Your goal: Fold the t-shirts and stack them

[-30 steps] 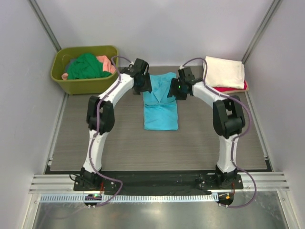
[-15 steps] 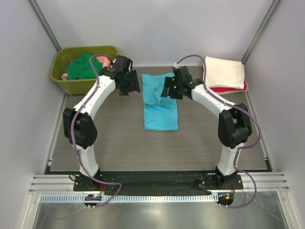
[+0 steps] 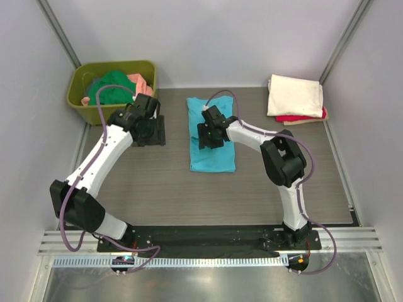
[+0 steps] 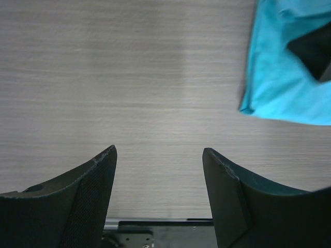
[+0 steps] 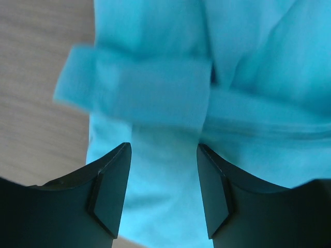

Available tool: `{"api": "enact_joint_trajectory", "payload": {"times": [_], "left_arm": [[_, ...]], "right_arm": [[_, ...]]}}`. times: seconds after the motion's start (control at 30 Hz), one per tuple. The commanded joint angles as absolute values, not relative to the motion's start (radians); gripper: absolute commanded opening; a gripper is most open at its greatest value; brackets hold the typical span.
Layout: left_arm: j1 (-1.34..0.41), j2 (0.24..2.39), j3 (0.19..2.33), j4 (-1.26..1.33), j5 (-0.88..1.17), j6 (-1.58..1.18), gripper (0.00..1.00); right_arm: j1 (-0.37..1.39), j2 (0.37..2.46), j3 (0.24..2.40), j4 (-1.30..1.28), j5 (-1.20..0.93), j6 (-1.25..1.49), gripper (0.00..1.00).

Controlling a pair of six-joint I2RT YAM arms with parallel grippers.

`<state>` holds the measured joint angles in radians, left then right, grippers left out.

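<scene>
The turquoise-blue t-shirt (image 3: 213,157) lies folded lengthwise into a narrow strip at the table's middle. It fills the right wrist view (image 5: 217,77), a sleeve folded across it, and shows at the upper right of the left wrist view (image 4: 282,88). My right gripper (image 3: 209,134) hovers over the shirt's middle, open and empty. My left gripper (image 3: 151,131) is open and empty over bare table to the shirt's left. A cream-white shirt (image 3: 295,94) lies folded on a red one (image 3: 306,117) at the back right. Dark green (image 3: 113,87) and salmon-pink (image 3: 141,82) shirts lie in the tub.
The olive-green tub (image 3: 94,113) stands at the back left corner. Grey walls close in the table on three sides. The wood-grain table top (image 3: 157,189) runs to the black base rail at the near edge.
Both grippers have let go and moved left and nearer: the left gripper from the shirt's back left edge out over bare table, the right gripper from the shirt's back right onto its middle.
</scene>
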<state>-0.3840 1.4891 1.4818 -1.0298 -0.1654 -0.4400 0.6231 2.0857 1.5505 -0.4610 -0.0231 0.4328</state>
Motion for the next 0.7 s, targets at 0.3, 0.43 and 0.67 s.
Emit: {"api": "enact_joint_trajectory", "payload": {"times": [0.3,0.43,0.67], "left_arm": [[-0.362,1.448,1.342,-0.973,-0.295,-0.367,0.68],[-0.362,1.428,1.319,-0.951,-0.232,-0.380,0.68],[-0.364,1.343,1.232,-0.750,0.081,-0.561,0.66]], "right_arm": [[0.477,2.479,2.388,-0.629,0.035,0.328,0.60],[0.448,2.366,2.338,-0.626,0.040,0.342,0.60],[0.445,1.869,1.510,-0.358,0.012,0.377,0.63]]}}
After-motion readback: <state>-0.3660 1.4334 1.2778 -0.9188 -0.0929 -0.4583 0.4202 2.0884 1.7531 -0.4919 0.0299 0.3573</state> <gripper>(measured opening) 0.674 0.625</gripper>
